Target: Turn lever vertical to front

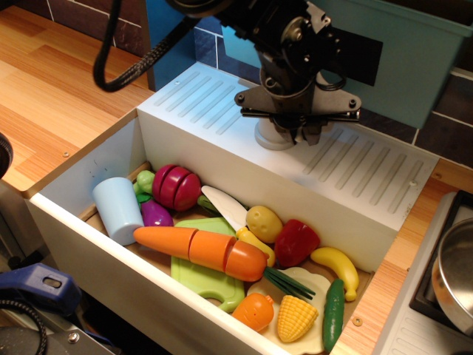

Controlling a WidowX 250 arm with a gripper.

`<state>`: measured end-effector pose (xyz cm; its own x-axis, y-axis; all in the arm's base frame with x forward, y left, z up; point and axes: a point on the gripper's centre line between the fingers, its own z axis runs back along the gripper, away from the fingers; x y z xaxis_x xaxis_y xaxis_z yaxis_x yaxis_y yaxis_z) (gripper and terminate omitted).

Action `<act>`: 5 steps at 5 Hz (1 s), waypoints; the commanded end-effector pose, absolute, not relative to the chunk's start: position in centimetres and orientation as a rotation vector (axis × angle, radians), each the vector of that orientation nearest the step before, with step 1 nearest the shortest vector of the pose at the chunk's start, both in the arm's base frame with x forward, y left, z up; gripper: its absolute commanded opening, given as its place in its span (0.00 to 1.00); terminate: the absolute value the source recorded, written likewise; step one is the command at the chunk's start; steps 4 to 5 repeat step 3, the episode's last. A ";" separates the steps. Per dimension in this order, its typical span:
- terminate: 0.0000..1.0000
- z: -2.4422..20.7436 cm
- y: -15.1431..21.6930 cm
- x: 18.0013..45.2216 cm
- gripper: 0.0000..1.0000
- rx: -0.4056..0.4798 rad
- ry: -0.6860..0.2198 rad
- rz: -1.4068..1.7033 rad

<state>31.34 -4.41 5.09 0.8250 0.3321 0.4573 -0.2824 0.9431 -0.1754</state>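
My black gripper point(297, 133) hangs low over the white sink ledge point(222, 103), right in front of the grey faucet column's base point(266, 138). Its fingers point down and stand close together. The light-grey lever is hidden behind the gripper and wrist. I cannot tell whether the fingers hold it. Most of the faucet column is also covered by the arm.
The white sink basin point(96, 244) below holds toy food: a carrot point(199, 249), a blue cup point(118, 209), a knife point(225, 207), a red pepper point(297, 241), a banana point(336, 268) and corn point(297, 318). A teal box point(414, 52) stands behind the ledge. A metal pot point(454, 274) is at the right.
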 end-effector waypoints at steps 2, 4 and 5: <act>0.00 2.0 -7.6 27.3 0.00 -0.122 -0.435 0.361; 1.00 2.0 -7.7 26.6 0.00 -0.118 -0.422 0.375; 1.00 2.0 -7.7 26.6 0.00 -0.118 -0.422 0.375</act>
